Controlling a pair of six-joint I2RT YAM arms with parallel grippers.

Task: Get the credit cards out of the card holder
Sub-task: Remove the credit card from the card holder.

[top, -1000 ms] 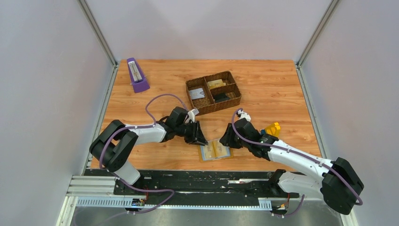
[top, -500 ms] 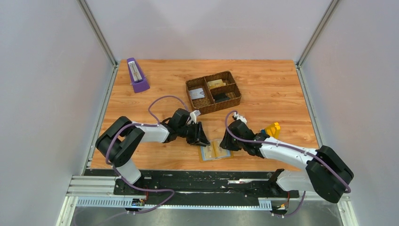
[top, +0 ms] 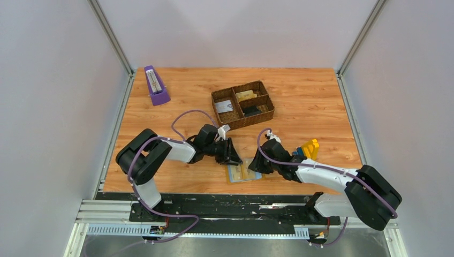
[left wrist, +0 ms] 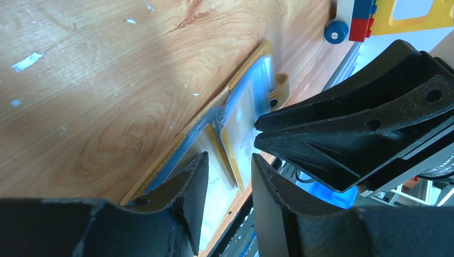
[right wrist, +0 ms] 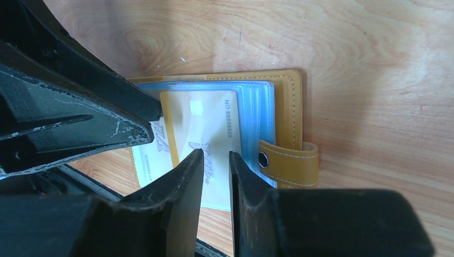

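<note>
The card holder lies open near the table's front edge, mustard outside with light blue pockets and a snap tab. A white credit card with a mustard stripe shows in the top pocket. My left gripper hovers over the holder's left page, open with nothing between its fingers. My right gripper is low over the right page, its tips a narrow gap apart just above the card, with the card's print showing through the gap. The two grippers nearly meet over the holder.
A brown woven tray with cards in its compartments stands behind the grippers. A purple metronome is at the back left. A yellow and blue toy block sits beside the right arm. The black rail runs along the front edge.
My right gripper has moved down over the holder and its jaws have narrowed. My left gripper has edged right and its jaws have widened.
</note>
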